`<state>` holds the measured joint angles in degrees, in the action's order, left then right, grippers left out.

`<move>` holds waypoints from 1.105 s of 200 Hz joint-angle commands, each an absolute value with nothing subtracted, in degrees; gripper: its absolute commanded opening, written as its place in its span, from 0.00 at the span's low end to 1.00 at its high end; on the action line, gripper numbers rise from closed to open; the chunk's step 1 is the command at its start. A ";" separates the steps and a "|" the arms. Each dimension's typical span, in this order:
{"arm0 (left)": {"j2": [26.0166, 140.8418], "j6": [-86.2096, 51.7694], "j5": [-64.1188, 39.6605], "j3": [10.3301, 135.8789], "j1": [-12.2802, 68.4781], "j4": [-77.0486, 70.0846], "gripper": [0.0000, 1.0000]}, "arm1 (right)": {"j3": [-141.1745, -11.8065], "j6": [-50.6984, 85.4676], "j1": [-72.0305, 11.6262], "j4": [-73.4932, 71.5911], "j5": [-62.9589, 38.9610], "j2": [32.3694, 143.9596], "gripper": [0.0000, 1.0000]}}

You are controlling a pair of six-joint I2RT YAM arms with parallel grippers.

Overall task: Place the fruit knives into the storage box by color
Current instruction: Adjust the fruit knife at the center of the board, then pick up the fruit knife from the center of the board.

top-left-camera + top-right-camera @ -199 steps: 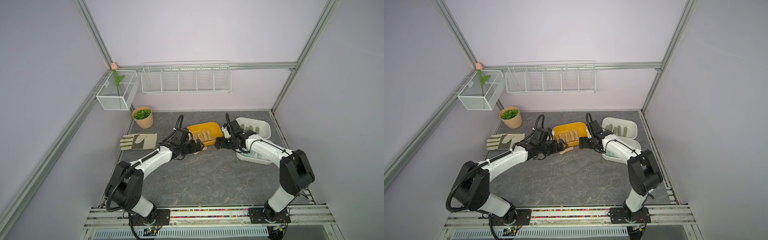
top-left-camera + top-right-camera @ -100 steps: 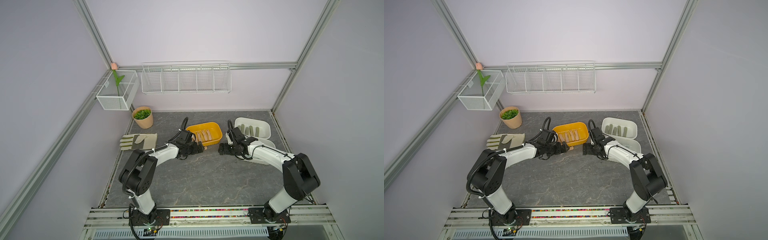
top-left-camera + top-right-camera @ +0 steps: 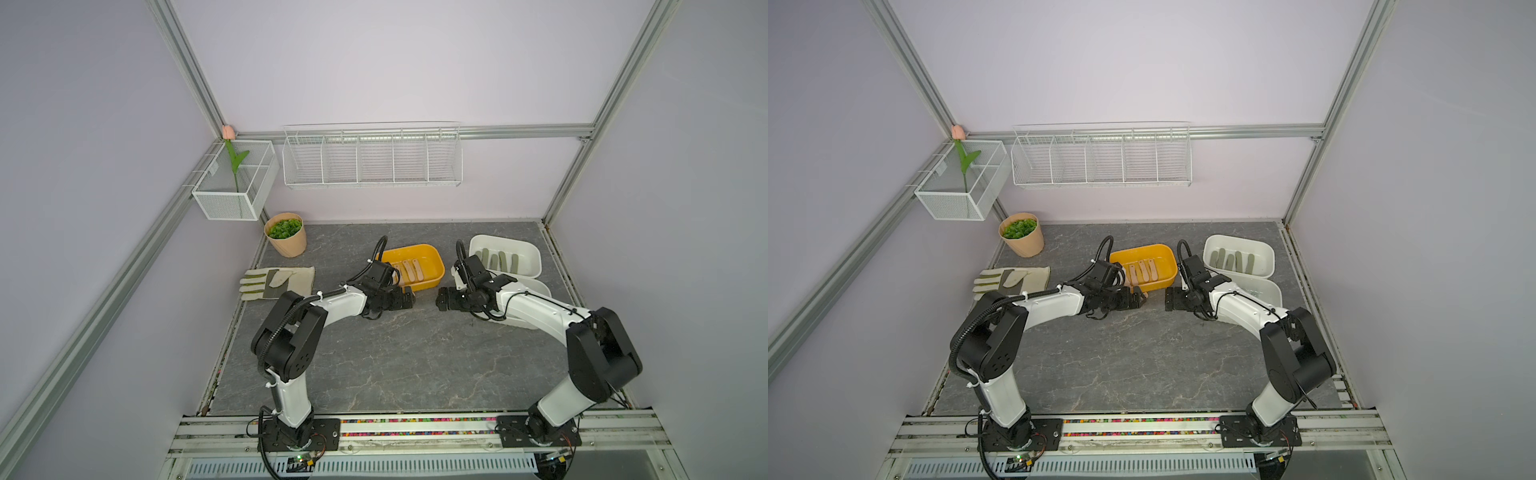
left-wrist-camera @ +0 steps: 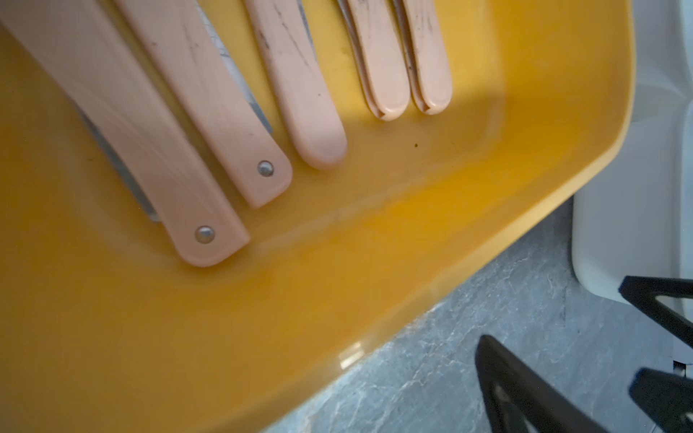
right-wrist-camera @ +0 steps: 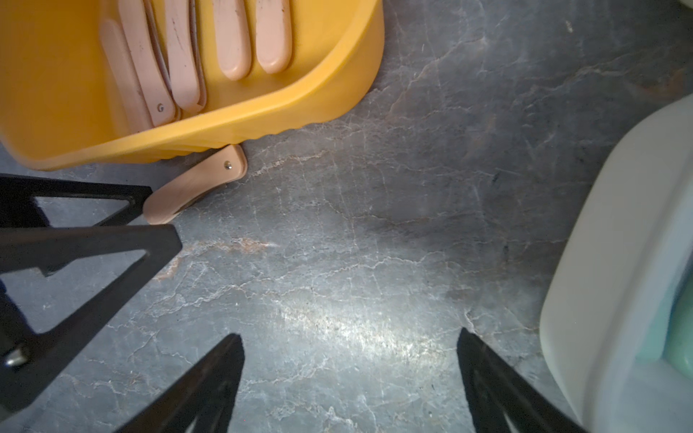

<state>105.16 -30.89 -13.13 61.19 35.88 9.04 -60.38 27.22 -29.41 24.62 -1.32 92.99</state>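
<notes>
Several peach-pink fruit knives (image 4: 311, 112) lie side by side in the yellow storage box (image 3: 432, 266). One more pink knife (image 5: 195, 183) lies on the table against that box's front wall. Its near end sits at the mouth of my left gripper (image 5: 165, 215), which is open and holds nothing. In the left wrist view only one of its fingers (image 4: 502, 375) shows. My right gripper (image 5: 349, 333) faces it, open over bare table. Olive knives (image 3: 494, 261) lie in the far white box (image 3: 534, 255). Mint knives (image 5: 682, 330) show in the near white box (image 5: 618, 243).
A beige-and-olive work glove (image 3: 276, 282) lies at the left of the grey stone-patterned table (image 3: 395, 357). A potted plant (image 3: 286, 233) stands at the back left. Wire baskets (image 3: 372, 160) hang on the back wall. My right forearm lies over the near white box (image 3: 1268, 291).
My left arm has folded in at the elbow, and its gripper has come down at the yellow box's front. My right gripper has drawn back from the box toward the table's front.
</notes>
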 commanded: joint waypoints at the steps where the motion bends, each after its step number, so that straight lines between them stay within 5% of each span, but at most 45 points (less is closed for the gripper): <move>1: 106.34 -30.18 -14.58 62.14 37.78 8.70 0.99 | -59.16 28.54 -29.60 25.51 -1.21 91.46 0.92; 121: 93.64 -34.64 -10.60 57.13 43.33 3.42 0.99 | -57.57 30.69 -26.89 26.15 -1.52 89.26 0.91; 221: 77.54 -36.94 -5.40 53.04 34.02 4.76 0.99 | -69.01 32.94 -34.32 30.58 -1.54 101.01 0.86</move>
